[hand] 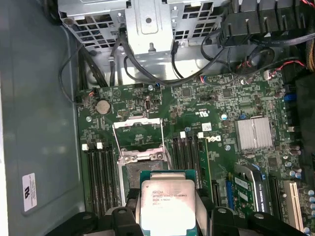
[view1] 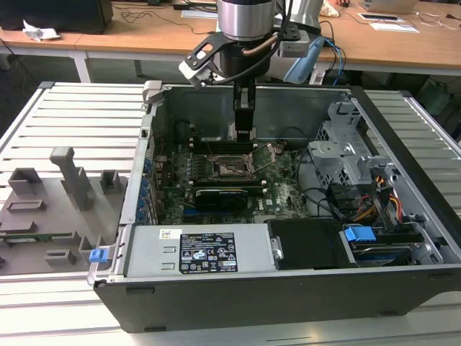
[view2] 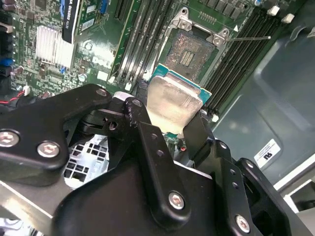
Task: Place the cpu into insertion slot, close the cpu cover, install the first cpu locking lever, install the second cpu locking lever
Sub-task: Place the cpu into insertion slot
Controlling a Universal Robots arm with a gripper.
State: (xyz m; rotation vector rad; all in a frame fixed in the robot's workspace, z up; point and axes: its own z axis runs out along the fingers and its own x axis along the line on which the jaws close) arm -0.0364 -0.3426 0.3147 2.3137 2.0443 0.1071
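Hanging in the upper middle of the exterior view, the end effector [view1: 245,133] reaches down into the open computer case [view1: 216,303], which rests on a slatted metal surface [view1: 86,108]. Its 2 black fingers [view2: 152,147] are clenched on the cpu [view2: 172,103], pinching 2 opposite edges of the chip. In both wrist views the chip's dull metal face shows between them, with a green rim around it.

The cpu [hand: 167,204] is held in the air just short of the insertion slot [hand: 136,177] and is not seated. In the second wrist view the insertion slot [view2: 189,56] lies beyond the chip with its pin field bare. In the exterior view the insertion slot [view1: 232,170] sits near the middle of the green board, below and slightly left of the fingertips.

The cpu cover [hand: 138,123] is swung open off the slot, with green board visible through its square opening. A thin locking lever [view2: 251,38] sticks out past the slot's corner, unlatched.

Long black memory slots [view2: 142,39] run along both sides of the socket. A finned silver heat sink [hand: 253,133] and a coin battery [hand: 103,107] sit on the board. A grey power supply [view1: 202,249] fills the case's lower front in the exterior view.
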